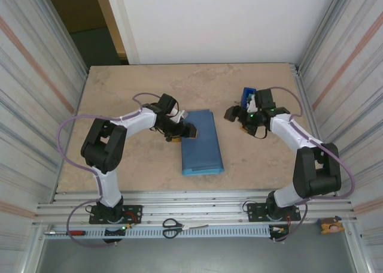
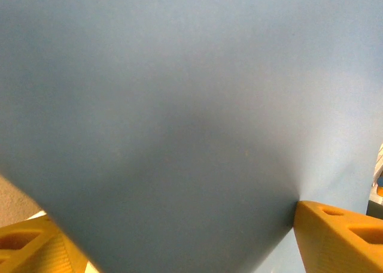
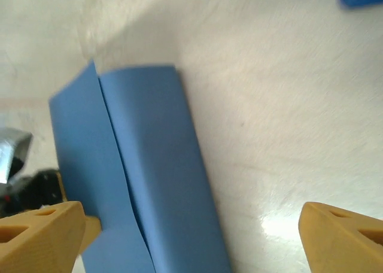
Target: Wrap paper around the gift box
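Tabletop (image 1: 119,165) carries the folded paper (image 1: 202,141). Left gripper (image 1: 183,134), spread, touches its left edge. Right gripper (image 1: 235,118), also spread, sits farther off.

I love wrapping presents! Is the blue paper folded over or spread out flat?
Folded over. The paper is a narrow strip, and one flap overlaps the other along a seam.

Top external: high above the near edge, looking down over the whole tabletop (image 1: 131,165). Left wrist: hard up against the paper (image 2: 179,105), facing its surface. Right wrist: farther back, tilted down at the tabletop. All three share the paper.
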### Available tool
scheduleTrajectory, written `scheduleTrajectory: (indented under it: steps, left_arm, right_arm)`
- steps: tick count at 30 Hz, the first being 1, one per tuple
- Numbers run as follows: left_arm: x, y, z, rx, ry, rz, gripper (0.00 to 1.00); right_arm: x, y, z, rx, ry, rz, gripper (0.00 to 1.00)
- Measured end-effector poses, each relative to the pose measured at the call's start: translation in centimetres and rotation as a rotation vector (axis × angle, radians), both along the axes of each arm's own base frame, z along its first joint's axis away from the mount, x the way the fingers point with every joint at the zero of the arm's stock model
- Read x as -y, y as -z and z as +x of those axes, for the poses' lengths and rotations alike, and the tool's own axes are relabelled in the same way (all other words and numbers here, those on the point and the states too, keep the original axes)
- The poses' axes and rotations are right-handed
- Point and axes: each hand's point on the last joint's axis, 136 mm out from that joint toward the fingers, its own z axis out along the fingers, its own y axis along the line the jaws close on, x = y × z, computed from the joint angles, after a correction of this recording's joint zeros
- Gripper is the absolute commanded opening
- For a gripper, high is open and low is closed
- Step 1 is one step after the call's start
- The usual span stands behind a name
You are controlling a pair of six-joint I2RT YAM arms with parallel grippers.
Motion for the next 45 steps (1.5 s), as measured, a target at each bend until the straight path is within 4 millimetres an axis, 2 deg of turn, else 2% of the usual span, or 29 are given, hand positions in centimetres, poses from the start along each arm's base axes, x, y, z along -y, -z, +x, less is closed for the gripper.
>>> scheduleTrajectory:
  steps: [4, 7, 10, 13, 20, 26, 35, 45]
  left_arm:
    - [0.0, 0.0, 0.0, -0.005, 0.002, 0.0, 0.85]
    - [0.0, 0.0, 0.0, -0.005, 0.004, 0.001, 0.85]
    - [0.0, 0.0, 0.0, -0.005, 0.005, 0.001, 0.85]
    - [0.0, 0.0, 0.0, -0.005, 0.007, 0.002, 0.85]
    - [0.1, 0.0, 0.0, -0.007, 0.008, -0.001, 0.85]
    - [0.1, 0.0, 0.0, -0.008, 0.008, -0.003, 0.85]
    - [0.1, 0.0, 0.0, -0.011, 0.007, -0.006, 0.85]
    - [0.1, 0.0, 0.0, -0.012, 0.007, -0.006, 0.85]
  right_arm:
    - [3.4, -2.0, 2.0, 0.057, 0.062, -0.018, 0.61]
    - [6.3, -2.8, 3.2, 0.08, 0.122, -0.024, 0.5]
    - [8.7, -2.8, 4.7, 0.077, 0.177, -0.024, 0.44]
    - [9.8, -1.7, 6.2, 0.053, 0.191, 0.0, 0.39]
    - [9.4, 1.5, 9.0, -0.019, 0.152, 0.053, 0.37]
    - [9.1, 2.6, 10.2, -0.04, 0.134, 0.075, 0.35]
    - [8.8, 4.2, 10.7, -0.075, 0.122, 0.104, 0.32]
    - [8.7, 5.1, 10.7, -0.097, 0.102, 0.141, 0.24]
